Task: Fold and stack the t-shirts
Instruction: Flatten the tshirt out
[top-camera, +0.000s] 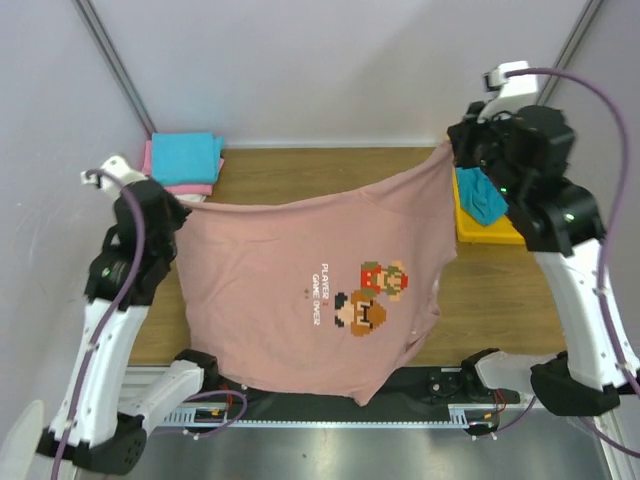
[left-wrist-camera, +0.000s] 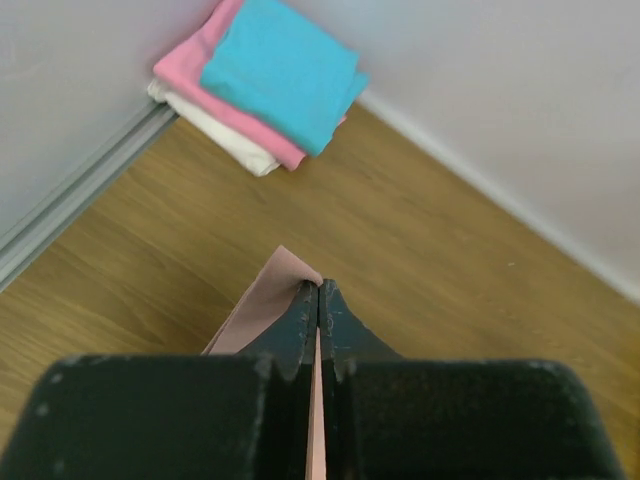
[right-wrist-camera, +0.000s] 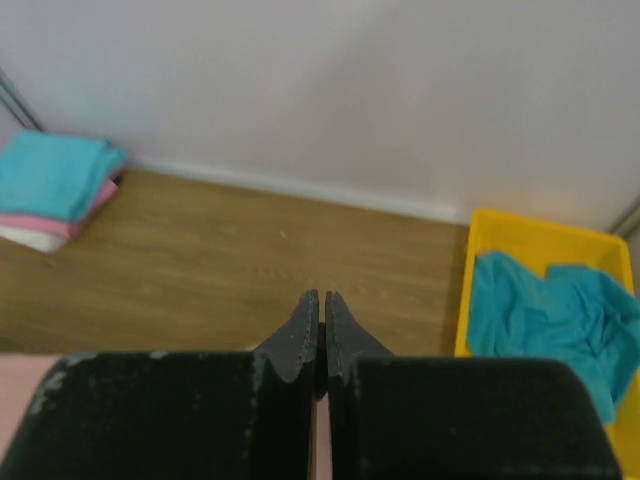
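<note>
The pink shirt (top-camera: 320, 290) is hanging stretched over the table (top-camera: 300, 170), print up. The left gripper (left-wrist-camera: 318, 292) and right gripper (right-wrist-camera: 321, 302) are each clamping one of its far corners. The near hem is drooping over the arm bases and risks snagging there, and either thin pinch could be slipping. The folded stack (top-camera: 185, 160) is sitting far left. The sleeves are proving hard to make out.
</note>
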